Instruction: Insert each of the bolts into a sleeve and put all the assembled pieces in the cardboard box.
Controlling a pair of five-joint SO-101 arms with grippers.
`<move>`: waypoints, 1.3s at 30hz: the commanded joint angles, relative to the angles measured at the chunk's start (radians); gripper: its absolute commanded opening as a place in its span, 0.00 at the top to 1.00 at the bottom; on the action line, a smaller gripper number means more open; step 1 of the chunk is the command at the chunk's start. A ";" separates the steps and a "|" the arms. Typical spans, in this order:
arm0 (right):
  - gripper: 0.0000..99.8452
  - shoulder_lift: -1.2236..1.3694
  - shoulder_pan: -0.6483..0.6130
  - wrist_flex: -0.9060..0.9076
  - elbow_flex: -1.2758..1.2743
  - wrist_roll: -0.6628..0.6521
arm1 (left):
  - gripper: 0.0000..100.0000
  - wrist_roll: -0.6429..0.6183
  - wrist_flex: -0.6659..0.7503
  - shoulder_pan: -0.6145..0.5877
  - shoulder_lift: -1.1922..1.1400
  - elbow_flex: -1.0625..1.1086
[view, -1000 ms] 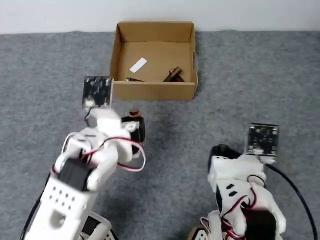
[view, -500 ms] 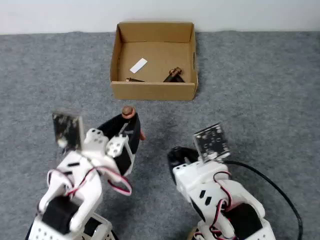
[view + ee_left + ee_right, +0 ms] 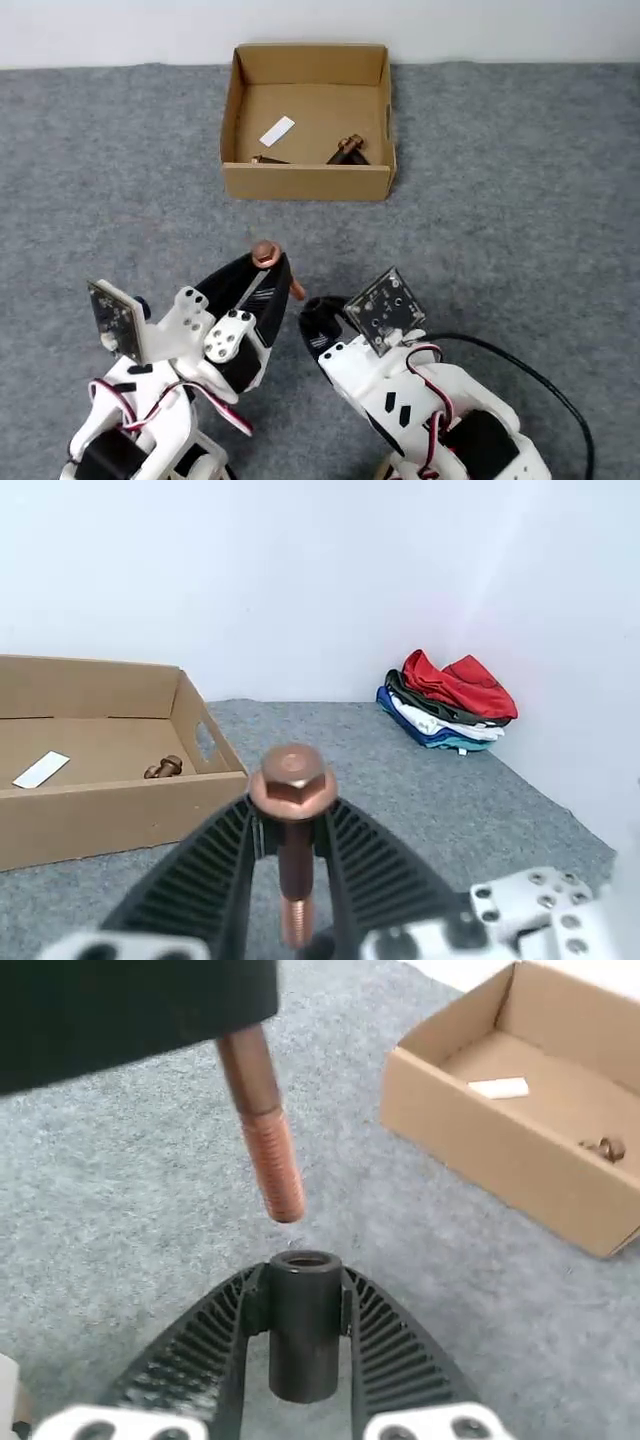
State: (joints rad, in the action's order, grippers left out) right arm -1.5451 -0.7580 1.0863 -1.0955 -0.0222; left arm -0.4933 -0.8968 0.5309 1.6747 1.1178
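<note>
from above: finds the left hand (image 3: 264, 268) clamped on the copper bolt (image 3: 264, 253) just under its head, threaded tip slanting toward the right hand (image 3: 318, 322) just beside it. places both on the near side of the grey table (image 3: 520, 200), well short of the cardboard box (image 3: 305, 183). notes at least two assembled pieces (image 3: 348, 150) and a white slip (image 3: 277, 131) already inside that box.

from the left wrist: shows the bolt (image 3: 292, 780) pinched high on the shank, leaving the thread bare, likely so as to enter a sleeve unhindered. catches a pile of clothes (image 3: 445, 702) by the wall beyond.

from the right wrist: shows the right hand (image 3: 303, 1285) gripping the black sleeve (image 3: 304, 1325) upright, bore open upward as a socket. puts the bolt's tip close above that bore, not touching and slightly off its axis. looks like the mating step, calling for fine alignment before lowering.
</note>
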 commanded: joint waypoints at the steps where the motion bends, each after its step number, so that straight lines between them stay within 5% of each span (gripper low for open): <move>1: 0.99 0.001 -0.005 -0.028 0.008 -0.035 | 1.00 0.003 0.032 0.006 0.011 -0.008; 21: 0.99 0.002 -0.076 -0.099 0.009 -0.037 | 1.00 -0.095 0.023 0.071 0.011 0.061; 35: 0.99 0.001 -0.010 -0.248 0.014 -0.147 | 0.99 -0.092 -0.227 0.072 0.011 0.008; 39: 0.99 0.001 -0.010 -0.242 0.014 -0.149 | 0.86 -0.091 -0.232 0.071 0.011 0.008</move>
State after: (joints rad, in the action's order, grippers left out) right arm -1.5420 -0.7963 0.8930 -1.1078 -0.1619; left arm -0.5777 -1.0978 0.5969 1.6916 1.1439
